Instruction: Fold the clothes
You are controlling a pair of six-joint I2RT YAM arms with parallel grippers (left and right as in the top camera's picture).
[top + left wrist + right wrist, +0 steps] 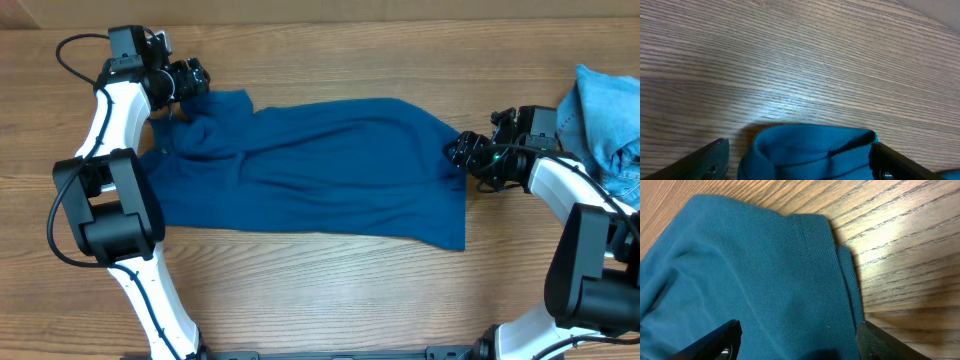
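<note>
The clothes on the table include a deep-blue shirt, lying spread across the middle and bunched at its far-left corner. My left gripper is at that bunched corner. In the left wrist view a rolled fold of the shirt sits between the wide jaws of the left gripper; the right finger touches the fabric and the left finger stands clear of it. My right gripper hovers at the shirt's right edge. In the right wrist view it is open over the hem.
A light-blue denim garment lies crumpled at the far right, just behind the right arm. Bare wooden table runs along the front below the shirt, and more wood shows beyond the shirt's far edge.
</note>
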